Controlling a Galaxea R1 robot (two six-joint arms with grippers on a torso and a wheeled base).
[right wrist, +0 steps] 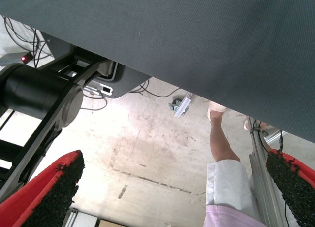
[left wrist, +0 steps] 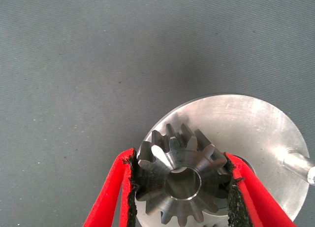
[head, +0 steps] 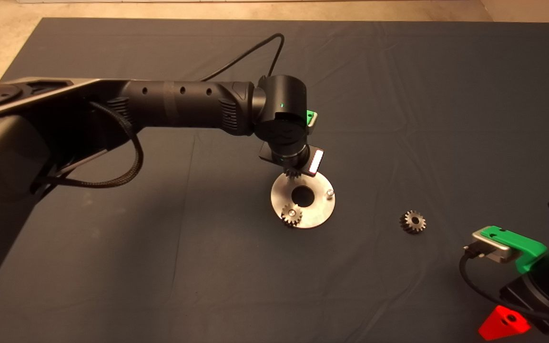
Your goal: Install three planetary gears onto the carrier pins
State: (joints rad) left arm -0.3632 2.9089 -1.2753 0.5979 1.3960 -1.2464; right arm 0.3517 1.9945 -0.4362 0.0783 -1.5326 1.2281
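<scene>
Here my left fingers (left wrist: 125, 180) pinch the stiff, slippery gear (left wrist: 182, 180) by its teeth above the disc (left wrist: 256, 133); right ones (right wrist: 54, 190) idle apart.

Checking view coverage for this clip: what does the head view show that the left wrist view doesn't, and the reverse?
Only the head view: a planetary gear seated on a carrier pin, a bare pin, a loose gear on the mat, and the parked right gripper at lower right. Only the left wrist view: the left gripper with its jaws shut on a planetary gear, centre hole visible. Both: the carrier disc and dark mat.
</scene>
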